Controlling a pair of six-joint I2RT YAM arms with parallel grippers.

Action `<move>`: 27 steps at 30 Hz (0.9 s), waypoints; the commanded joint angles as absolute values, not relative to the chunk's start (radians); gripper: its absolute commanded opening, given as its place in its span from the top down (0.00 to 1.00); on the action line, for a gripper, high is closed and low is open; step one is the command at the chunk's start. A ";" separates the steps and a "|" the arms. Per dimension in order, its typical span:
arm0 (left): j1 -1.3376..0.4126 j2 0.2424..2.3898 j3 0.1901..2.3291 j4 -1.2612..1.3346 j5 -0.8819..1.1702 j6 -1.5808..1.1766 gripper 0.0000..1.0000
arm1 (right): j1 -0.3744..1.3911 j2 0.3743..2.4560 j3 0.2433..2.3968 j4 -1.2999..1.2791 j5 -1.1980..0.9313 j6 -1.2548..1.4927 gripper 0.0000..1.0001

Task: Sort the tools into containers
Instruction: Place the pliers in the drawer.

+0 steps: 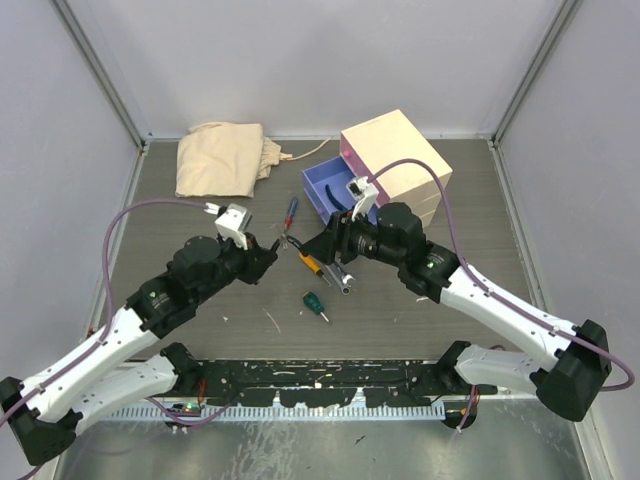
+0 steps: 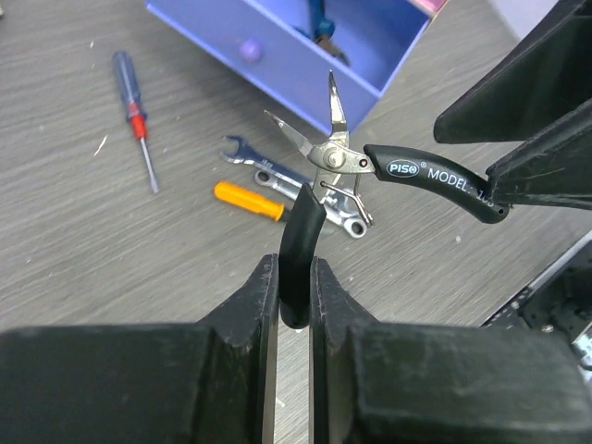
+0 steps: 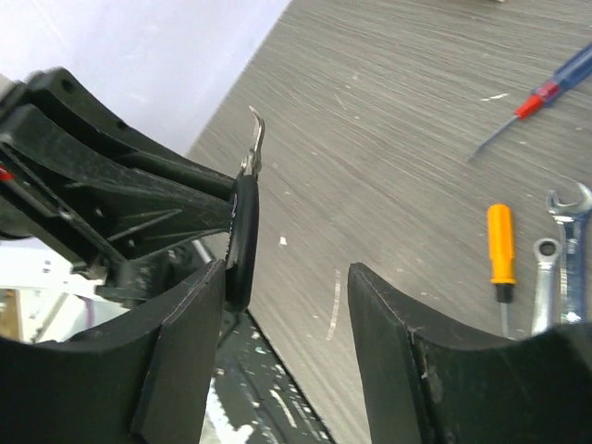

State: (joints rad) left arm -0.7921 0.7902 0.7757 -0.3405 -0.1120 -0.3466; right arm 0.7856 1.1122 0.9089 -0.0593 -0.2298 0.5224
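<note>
Black-handled cutting pliers (image 2: 333, 159) hang above the table with their silver jaws spread. My left gripper (image 2: 296, 287) is shut on one of the handles. The other handle (image 3: 242, 240) lies against the left finger of my right gripper (image 3: 287, 287), which is open, its other finger well clear. The two grippers meet mid-table, left gripper (image 1: 265, 255) facing right gripper (image 1: 318, 245). On the table below lie an orange-handled screwdriver (image 1: 310, 263), spanners (image 1: 343, 277), a stubby green-handled screwdriver (image 1: 316, 303) and a red-and-blue screwdriver (image 1: 290, 212). The blue drawer (image 1: 330, 185) stands pulled out of the cream chest (image 1: 395, 160), with blue-handled pliers (image 2: 321, 23) inside.
A beige cloth bag (image 1: 220, 158) lies at the back left. Grey walls enclose the table on three sides. A black rail (image 1: 320, 385) runs along the near edge between the arm bases.
</note>
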 commanded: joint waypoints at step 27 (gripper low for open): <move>-0.800 0.739 0.737 -0.015 0.001 -0.393 1.00 | 0.788 1.079 0.886 0.219 -0.341 1.008 0.55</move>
